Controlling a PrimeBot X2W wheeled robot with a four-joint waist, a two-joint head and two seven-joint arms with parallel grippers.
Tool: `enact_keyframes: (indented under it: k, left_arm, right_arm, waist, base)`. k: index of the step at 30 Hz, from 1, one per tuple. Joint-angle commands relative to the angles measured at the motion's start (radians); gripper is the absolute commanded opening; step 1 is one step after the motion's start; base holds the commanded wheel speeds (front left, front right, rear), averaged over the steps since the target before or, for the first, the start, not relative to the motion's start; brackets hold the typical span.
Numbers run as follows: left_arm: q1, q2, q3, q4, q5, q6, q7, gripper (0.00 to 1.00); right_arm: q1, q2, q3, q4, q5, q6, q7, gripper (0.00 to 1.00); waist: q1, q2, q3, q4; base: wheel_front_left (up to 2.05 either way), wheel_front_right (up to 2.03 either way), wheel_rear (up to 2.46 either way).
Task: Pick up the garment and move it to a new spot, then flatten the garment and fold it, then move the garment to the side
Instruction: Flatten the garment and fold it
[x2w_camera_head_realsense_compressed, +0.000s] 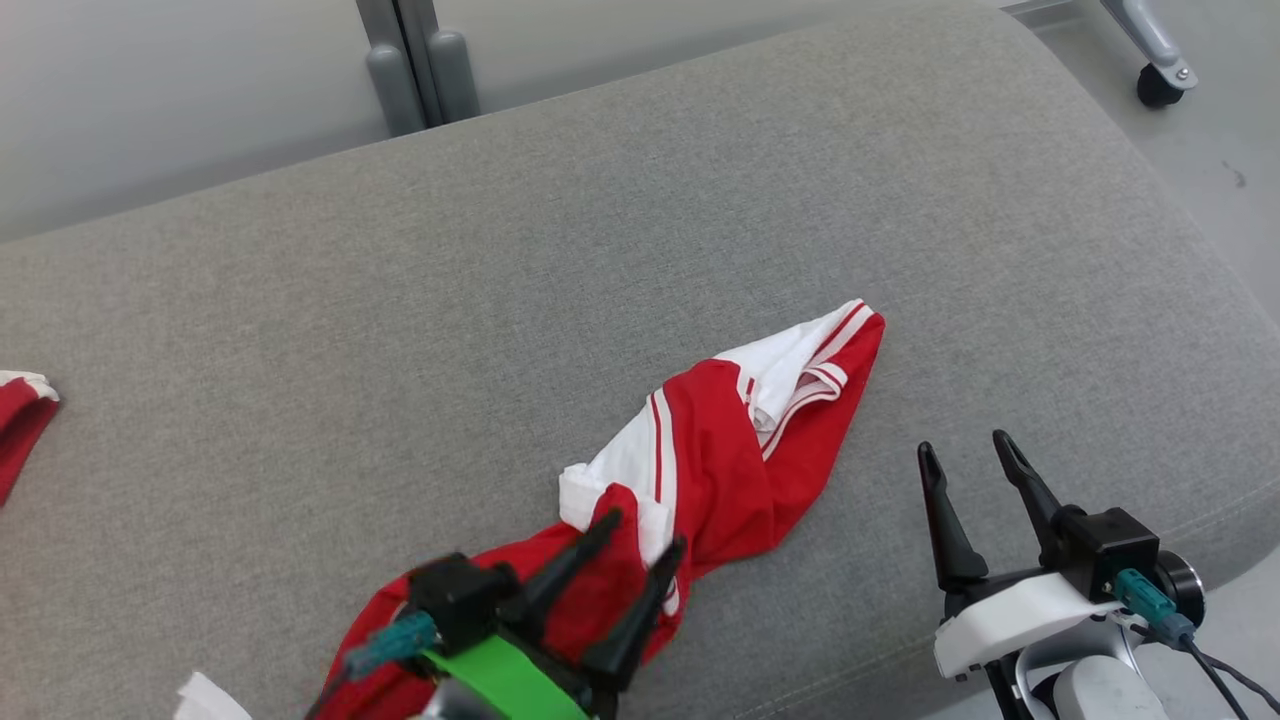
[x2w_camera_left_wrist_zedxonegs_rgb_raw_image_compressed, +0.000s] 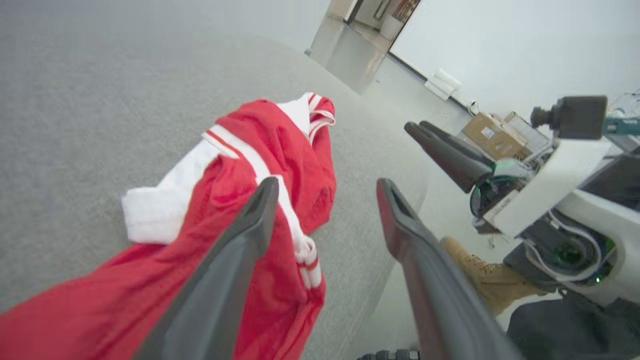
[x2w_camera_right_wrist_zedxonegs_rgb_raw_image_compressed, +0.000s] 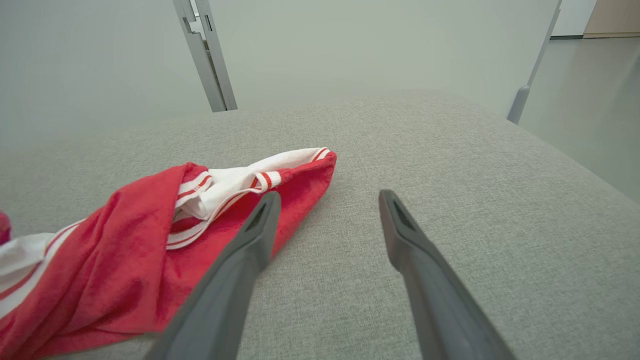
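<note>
Left gripper (x2w_camera_head_realsense_compressed: 645, 534) spread, above near end of garment (x2w_camera_head_realsense_compressed: 740, 470); cloth stretched ahead past its tips. Right gripper (x2w_camera_head_realsense_compressed: 965, 445) spread, empty; garment lay just left of it, on cushion (x2w_camera_head_realsense_compressed: 400, 300)

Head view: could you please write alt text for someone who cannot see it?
A crumpled red-and-white garment lies on a grey cushion. The left fingers are open over its near end; the right fingers are open beside it.
</note>
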Motion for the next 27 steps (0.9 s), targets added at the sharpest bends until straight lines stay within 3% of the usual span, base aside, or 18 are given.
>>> enact_keyframes:
  k: [1,7,12,18,19,20,21,22,25,26,27]
  left_arm:
    - [-0.025,0.002,0.036,-0.024,-0.028,0.026,-0.001,1.0]
    - [-0.126,-0.019,0.117,0.042,-0.066,0.129,0.079,1.0]
    - [-0.215,-0.048,0.098,0.226,-0.125,0.136,0.238,1.0]
    - [-0.284,-0.054,0.072,0.393,-0.124,0.129,0.326,1.0]
    - [-0.287,-0.055,0.067,0.406,-0.125,0.123,0.335,0.88]
    - [-0.289,-0.057,0.06,0.419,-0.128,0.116,0.344,0.62]
    - [-0.289,-0.059,0.057,0.429,-0.132,0.112,0.35,0.44]
    - [-0.287,-0.058,0.054,0.438,-0.134,0.107,0.357,0.38]
    - [-0.285,-0.053,0.043,0.455,-0.127,0.097,0.362,0.32]
    - [-0.285,-0.053,0.041,0.46,-0.127,0.096,0.361,0.25]
    - [-0.286,-0.054,0.039,0.462,-0.128,0.092,0.361,0.11]
  right_arm:
    - [0.003,-0.001,0.001,0.001,0.001,-0.001,-0.003,1.0]
    - [-0.019,-0.001,0.023,0.002,0.005,-0.001,-0.003,1.0]
    - [-0.033,-0.001,0.039,0.003,0.006,-0.001,-0.003,1.0]
    - [-0.025,-0.001,0.035,0.004,0.011,-0.001,-0.003,1.0]
    - [-0.023,-0.001,0.033,0.004,0.012,-0.001,-0.003,1.0]
    - [-0.02,-0.001,0.032,0.003,0.013,-0.001,-0.003,1.0]
    - [-0.018,0.0,0.031,0.003,0.014,-0.001,-0.003,1.0]
    - [-0.016,-0.001,0.03,0.003,0.014,-0.001,-0.003,1.0]
    - [-0.013,-0.001,0.029,0.002,0.015,-0.001,-0.003,1.0]
    - [-0.013,-0.001,0.028,0.001,0.016,-0.001,-0.003,1.0]
    - [-0.014,-0.001,0.028,0.0,0.015,-0.001,-0.003,1.0]
  waist:
    - [0.0,0.0,-0.001,0.002]
    - [0.0,0.0,0.008,-0.003]
    - [0.0,0.0,0.024,-0.025]
    - [0.0,0.0,0.033,-0.051]
    - [0.0,0.0,0.033,-0.052]
    - [0.0,0.0,0.032,-0.054]
    - [0.0,0.0,0.032,-0.055]
    - [0.0,0.0,0.032,-0.056]
    - [0.0,0.0,0.032,-0.055]
    - [0.0,0.0,0.031,-0.053]
    - [0.0,0.0,0.031,-0.052]
  base:
    - [0.0,0.0,0.0]
    - [0.0,0.0,0.0]
    - [0.0,0.0,0.0]
    - [0.0,0.0,0.0]
    - [0.0,0.0,0.0]
    - [0.0,0.0,0.0]
    - [0.0,0.0,0.0]
    - [0.0,0.0,0.0]
    - [0.0,0.0,0.0]
    - [0.0,0.0,0.0]
    - [0.0,0.0,0.0]
